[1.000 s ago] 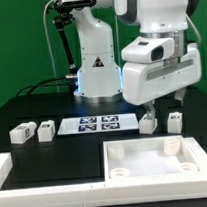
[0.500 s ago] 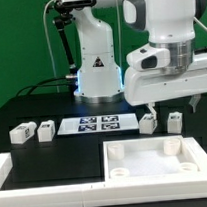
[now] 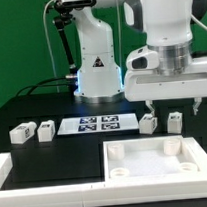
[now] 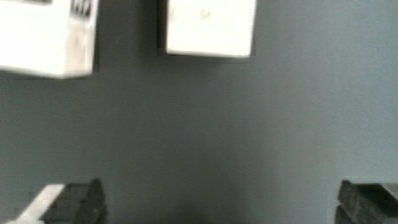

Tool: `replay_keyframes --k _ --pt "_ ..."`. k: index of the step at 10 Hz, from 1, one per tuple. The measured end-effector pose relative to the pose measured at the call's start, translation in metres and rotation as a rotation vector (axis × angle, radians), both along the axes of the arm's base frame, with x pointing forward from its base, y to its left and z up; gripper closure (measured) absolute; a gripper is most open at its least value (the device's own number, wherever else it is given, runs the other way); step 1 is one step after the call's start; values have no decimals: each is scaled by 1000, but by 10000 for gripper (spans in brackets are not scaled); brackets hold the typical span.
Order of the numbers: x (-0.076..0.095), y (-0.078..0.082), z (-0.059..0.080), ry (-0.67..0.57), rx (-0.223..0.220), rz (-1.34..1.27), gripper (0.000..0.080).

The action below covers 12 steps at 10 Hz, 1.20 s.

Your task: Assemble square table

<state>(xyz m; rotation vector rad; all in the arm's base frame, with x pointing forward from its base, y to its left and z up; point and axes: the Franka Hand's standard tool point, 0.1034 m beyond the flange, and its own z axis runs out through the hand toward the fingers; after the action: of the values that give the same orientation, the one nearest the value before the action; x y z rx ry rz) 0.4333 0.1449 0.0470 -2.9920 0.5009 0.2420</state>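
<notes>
The jaws stand most of the way open and hold nothing. They hang over the worktop (image 3: 55, 150) at about 3 o'clock in the exterior view, just above the inner leg (image 3: 148, 121) and the outer leg (image 3: 175, 121). In the wrist view both legs lie ahead of the fingertips (image 4: 71, 200), not between them.

The step looks like picking up one of this pair. To do it well, centre the jaws over a single leg first, then come straight down so that one finger passes through the gap between the two and does not nudge the neighbour. Close on flat opposite faces, low enough that the leg cannot tip.

The table top (image 3: 155, 156) lies at 5 o'clock, shaped like a shallow tray with a raised rim. Nothing is in it, and no leg is fitted to its corners. Two other legs (image 3: 21, 133) wait at 9 o'clock, beyond the marker board (image 3: 98, 123).
</notes>
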Motion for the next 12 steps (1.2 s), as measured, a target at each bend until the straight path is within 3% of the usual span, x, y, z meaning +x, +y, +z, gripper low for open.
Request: replay_keyframes --k 3,6,11,12 --pt "-3 -3 -1 37 19 -4 150" --pt "-7 3 -6 275 90 -33 150" --pt "-14 -8 -11 679 219 -24 150" --pt "-5 -6 -16 647 216 -29 150"
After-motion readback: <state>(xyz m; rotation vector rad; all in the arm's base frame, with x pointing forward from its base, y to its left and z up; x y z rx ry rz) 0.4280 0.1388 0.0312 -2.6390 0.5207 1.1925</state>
